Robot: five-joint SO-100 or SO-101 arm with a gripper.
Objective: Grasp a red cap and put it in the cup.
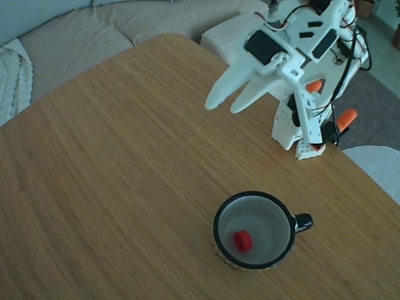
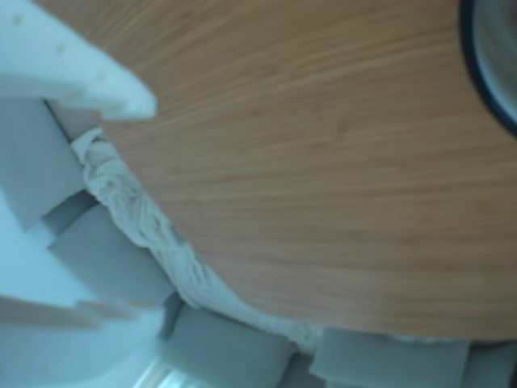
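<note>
The red cap lies on the pale bottom of the cup, a wide black-rimmed mug with a black handle, standing near the front of the wooden table in the fixed view. My white gripper hangs in the air well behind and above the cup, near the arm's base. It is open, with a narrow gap between its fingers and nothing in them. The other view shows one white finger at the top left and a slice of the cup's dark rim at the top right; the cap is out of sight there.
The arm's white base is clamped at the table's back right edge with orange clamp handles. A grey sofa with a white knit blanket lies beyond the round table's far edge.
</note>
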